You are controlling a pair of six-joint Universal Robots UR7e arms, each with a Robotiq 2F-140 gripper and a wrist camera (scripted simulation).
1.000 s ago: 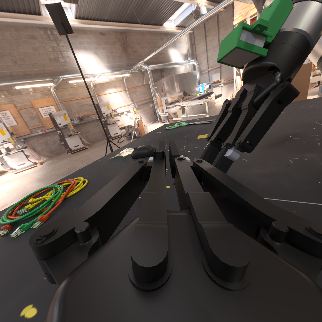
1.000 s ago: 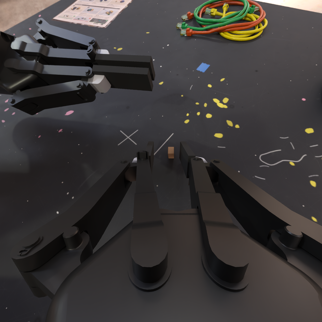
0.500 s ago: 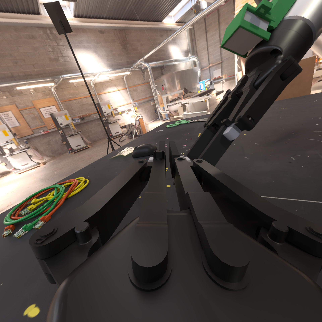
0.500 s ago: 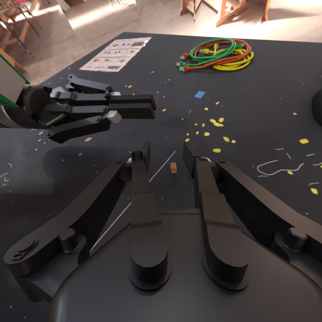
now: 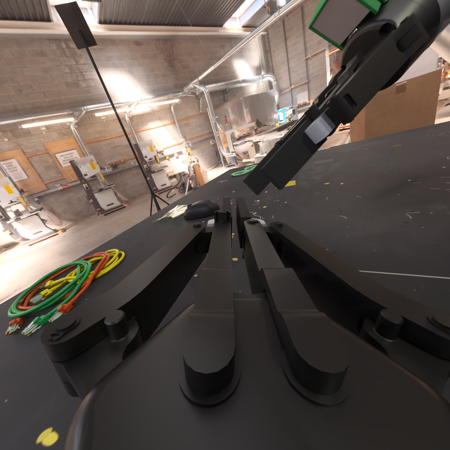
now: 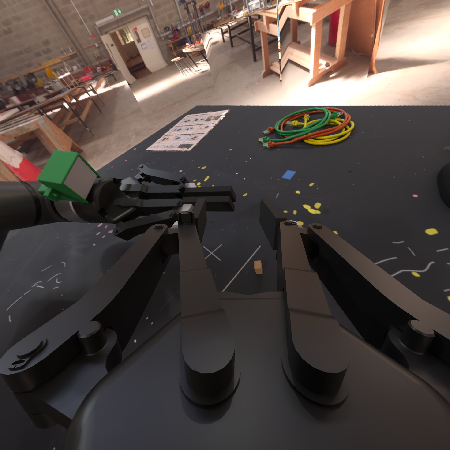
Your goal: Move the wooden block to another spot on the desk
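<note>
The small wooden block lies on the dark desk beside a white chalk line. In the right wrist view my right gripper is open and empty, raised above the desk, and the block shows below and between its fingers, touching neither. My left gripper is shut and empty, low over the desk. It also shows in the right wrist view, to the left of the right gripper's left finger. The right gripper also shows in the left wrist view, at the upper right. The block is not in the left wrist view.
A coil of green, orange and yellow cables and a printed sheet lie near the far edge. A blue tape piece and a black mouse are on the desk. Green scissors lie far off.
My right gripper has risen and tilted back from the block and its fingers have spread wider. The block stays on the desk. The left gripper has barely moved.
</note>
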